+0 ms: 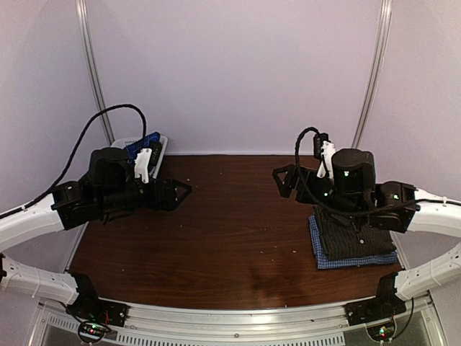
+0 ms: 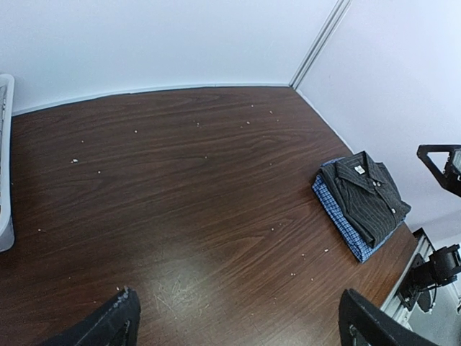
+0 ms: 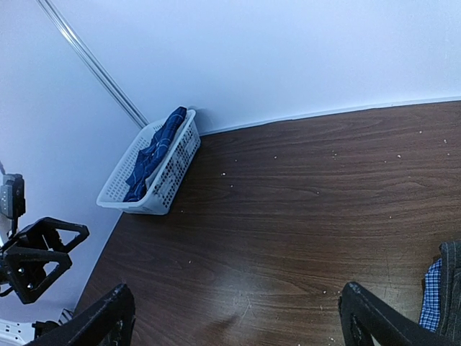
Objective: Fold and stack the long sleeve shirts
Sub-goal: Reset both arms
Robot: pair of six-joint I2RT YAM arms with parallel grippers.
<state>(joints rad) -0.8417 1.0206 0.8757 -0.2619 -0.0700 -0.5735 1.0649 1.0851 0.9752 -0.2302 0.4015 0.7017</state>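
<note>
Okay, both hands are wide open and empty: left gripper [image 1: 176, 193] at 9 o'clock, right gripper [image 1: 282, 180] at 3. The black pinstripe shirt [image 2: 369, 194] lies folded on top of the blue check shirt [image 2: 346, 227] at 4 o'clock, near the table [image 1: 230, 231] edge. The navy plaid shirt [image 3: 153, 155] sits bunched in the white basket [image 3: 173, 173] at 10 o'clock. Risks: pulling the bunched shirt likely drags or tips the light basket. The right arm hangs over the folded pair and could scuff them off the edge. Only pale specks lie between.
</note>
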